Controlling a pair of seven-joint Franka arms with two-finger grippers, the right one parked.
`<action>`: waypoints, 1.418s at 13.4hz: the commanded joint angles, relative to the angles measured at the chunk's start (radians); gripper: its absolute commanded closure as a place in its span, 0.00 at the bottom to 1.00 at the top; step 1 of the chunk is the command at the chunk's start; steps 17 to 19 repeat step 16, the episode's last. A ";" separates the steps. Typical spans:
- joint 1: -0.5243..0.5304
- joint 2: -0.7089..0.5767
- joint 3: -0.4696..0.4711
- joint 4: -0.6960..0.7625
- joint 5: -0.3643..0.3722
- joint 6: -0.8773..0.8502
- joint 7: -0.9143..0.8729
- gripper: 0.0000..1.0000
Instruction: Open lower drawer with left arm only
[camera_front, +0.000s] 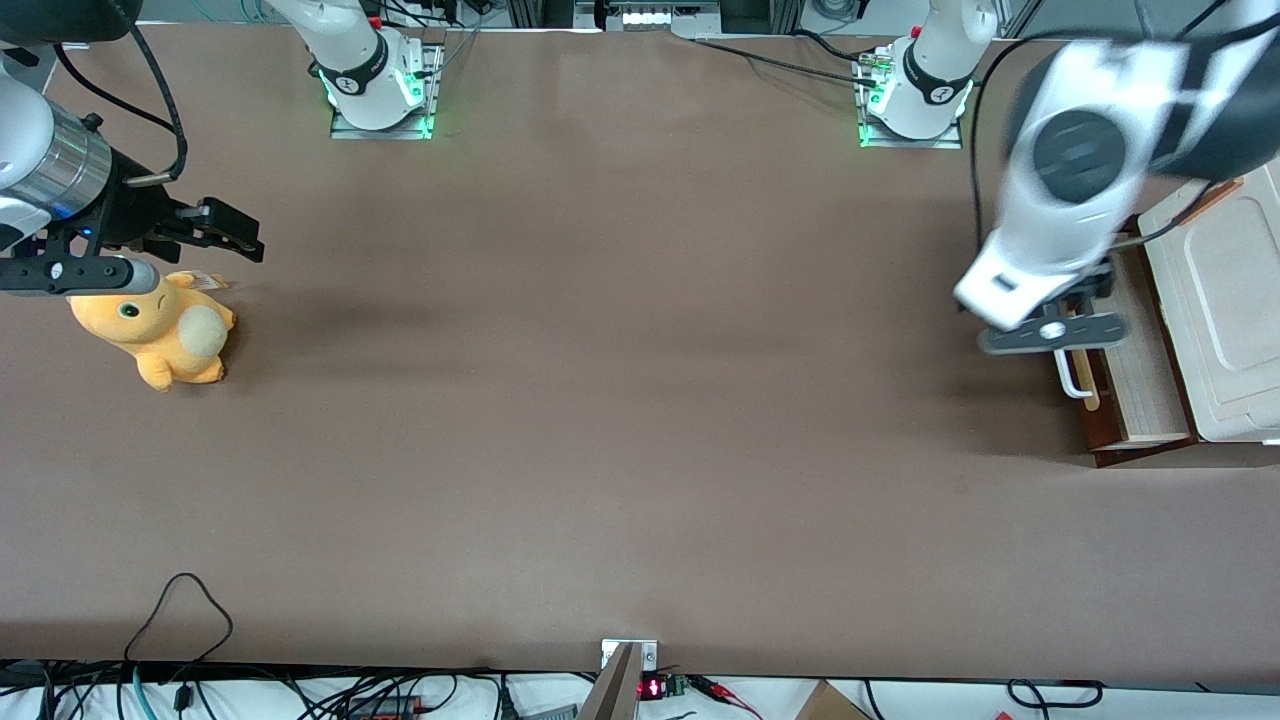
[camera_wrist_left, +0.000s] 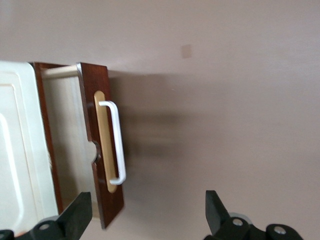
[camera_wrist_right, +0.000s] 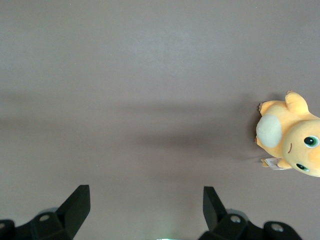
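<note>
Drawer (camera_wrist_left: 102, 145) is already pulled partway out of the cabinet (camera_front: 1225, 300) at the working arm's end of the tabletop (camera_front: 620, 400); pale box interior shows between front and cabinet. Left arm's tool (camera_wrist_left: 145, 220) hangs above, fingers spread wide, gripping nothing, clear of the handle (camera_wrist_left: 116, 142). Judgement: opening looks essentially done; at most a further pull to full extension remains.

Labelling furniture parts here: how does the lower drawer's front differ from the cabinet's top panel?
The lower drawer front is dark brown wood; the cabinet top is cream-white. The drawer front carries a white bar handle over a pale strip; the top shows only a moulded panel. The drawer stands pulled out, its pale box showing. The open claw hangs above the table, apart from the handle.
</note>
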 joint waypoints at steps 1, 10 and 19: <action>0.009 -0.052 0.080 0.046 -0.188 -0.034 0.148 0.00; 0.027 -0.104 0.115 0.048 -0.267 -0.034 0.236 0.00; 0.027 -0.104 0.114 0.048 -0.267 -0.037 0.236 0.00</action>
